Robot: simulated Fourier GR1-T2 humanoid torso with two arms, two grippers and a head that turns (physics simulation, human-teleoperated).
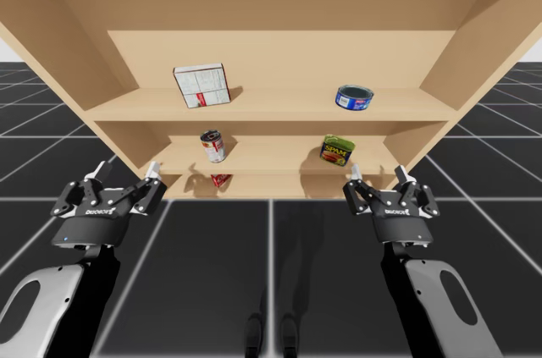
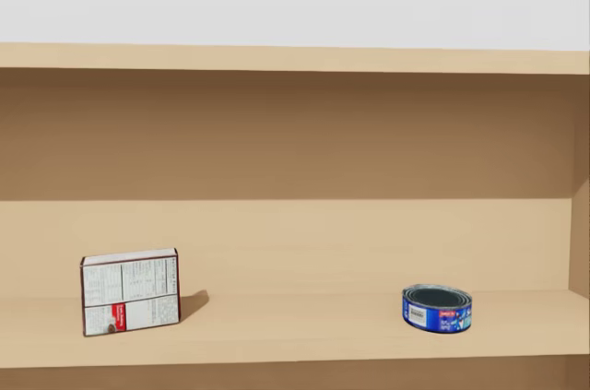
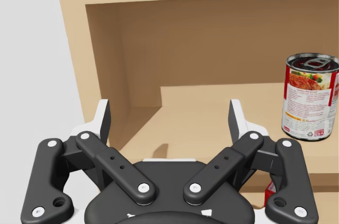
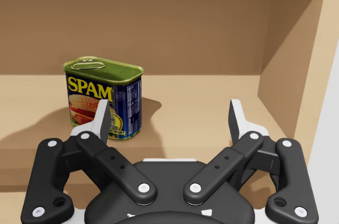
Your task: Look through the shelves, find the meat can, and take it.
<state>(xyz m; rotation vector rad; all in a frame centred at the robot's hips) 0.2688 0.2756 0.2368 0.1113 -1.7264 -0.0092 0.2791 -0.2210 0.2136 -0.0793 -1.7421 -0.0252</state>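
**Meat can**: blue, rectangular, green lid. Stands upright on the right part of the middle shelf, free, nothing touching it. In the right wrist view it is ahead of the gripper, off toward one finger and not centred between the two.

**Right gripper**: fingers spread wide, holding nothing. It hovers in front of the shelf edge, near the meat can.

**Left gripper**: also released and empty, in front of the shelf's left end.

**Red can**: round, upright, on the same shelf, left of centre, well apart from the meat can.

**Top shelf**: a white box at the left and a flat can, blue, at the right. The head view looks at these two.

**Step in hand**: the search, by my judgement, with no grasp begun.

**Next move calls for**: lowering my head to the middle shelf, shifting my right arm sideways until the meat can is centred, then reaching in and closing on its sides.
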